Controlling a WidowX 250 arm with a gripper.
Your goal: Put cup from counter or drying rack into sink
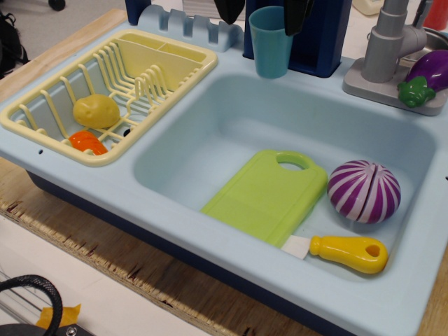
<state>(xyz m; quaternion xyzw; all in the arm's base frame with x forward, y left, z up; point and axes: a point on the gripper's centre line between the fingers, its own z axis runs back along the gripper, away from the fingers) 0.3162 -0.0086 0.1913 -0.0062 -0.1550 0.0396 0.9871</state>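
The teal-blue cup [271,43] stands upright on the pale blue counter [231,59] behind the sink's back edge. My gripper [263,14] comes down from the top edge. Its two black fingers [229,10] stand one on each side of the cup's rim, open, and I cannot tell whether they touch it. The sink [210,140] in front holds a green cutting board [266,196], a purple onion [364,191] and a yellow-handled knife [348,253]. The pale yellow drying rack [42,126] lies at the left.
A yellow potato [96,111] and an orange piece [87,142] lie in the rack. A grey faucet [387,45] and a purple eggplant [428,74] stand at the back right. A dark blue block [318,35] rises right behind the cup.
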